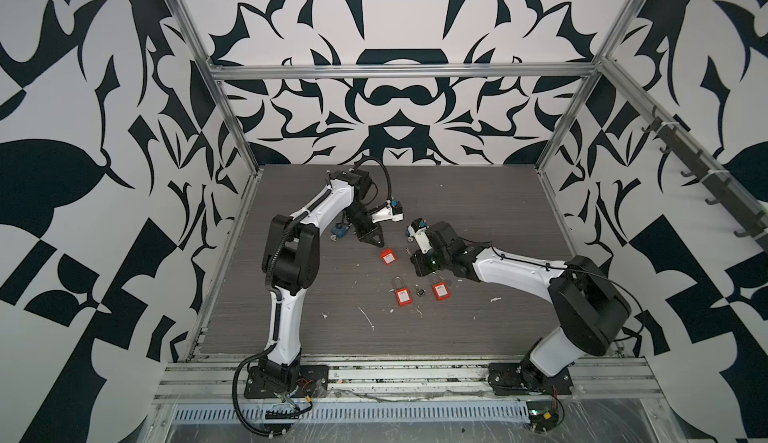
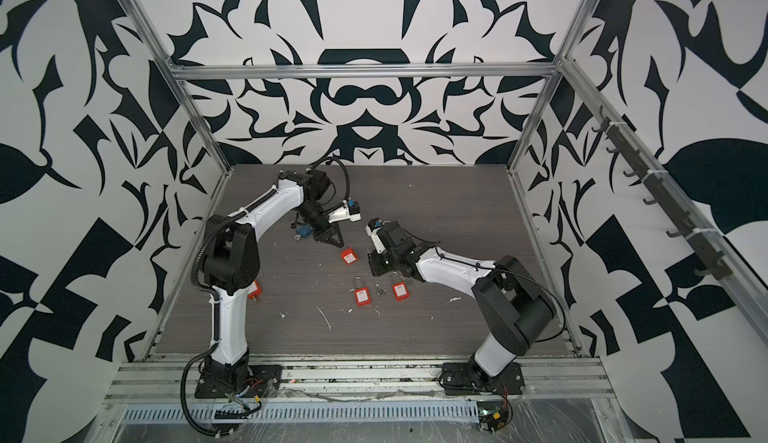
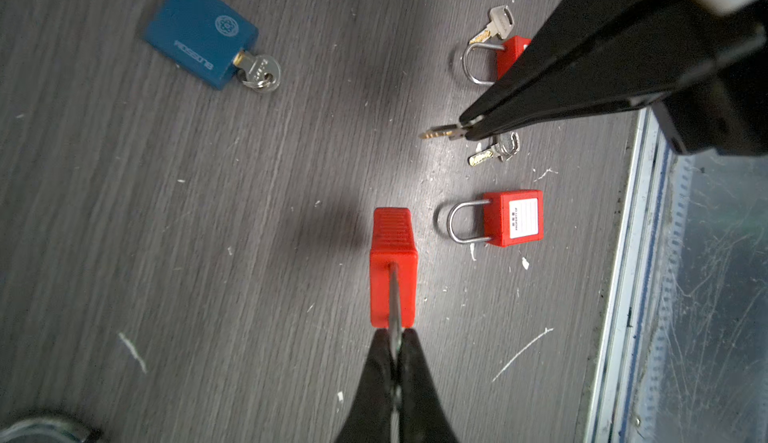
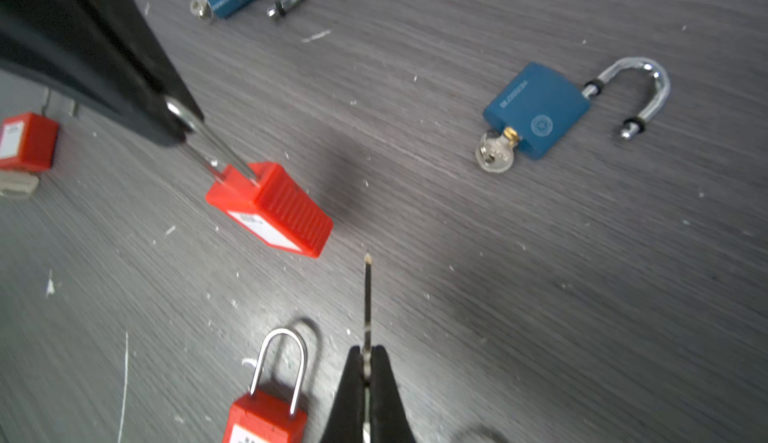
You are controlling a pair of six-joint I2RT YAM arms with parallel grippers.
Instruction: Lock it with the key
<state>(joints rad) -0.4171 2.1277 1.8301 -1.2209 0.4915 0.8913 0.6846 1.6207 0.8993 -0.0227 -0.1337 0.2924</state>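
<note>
- While the left gripper (image 3: 397, 339) is clamping tight on the shackle of a red padlock (image 3: 392, 270), the body is hanging just above the middle of the tabletop (image 1: 478, 212), apparently clear of it.
- The right gripper (image 4: 365, 355) is pinching a key (image 4: 367, 295) by its head, jaws together on it, with the blade sticking out towards the held padlock.
- The key tip is sitting near the padlock's lower end but not touching it; nothing is entering the keyhole yet.
- Progress looks like this: both pickups are done, and alignment, insertion and the turn are all waiting.
- The shackle legs are meeting the body in the right wrist view, but I cannot tell whether it is fully seated.
- Two more red padlocks (image 1: 403, 295) (image 1: 439, 290) are lying nearer the front edge, with a loose key (image 1: 420, 293) between them, both untouched.
- A blue padlock (image 4: 536, 108) is lying on the tabletop with its shackle open and a key in it.
</note>
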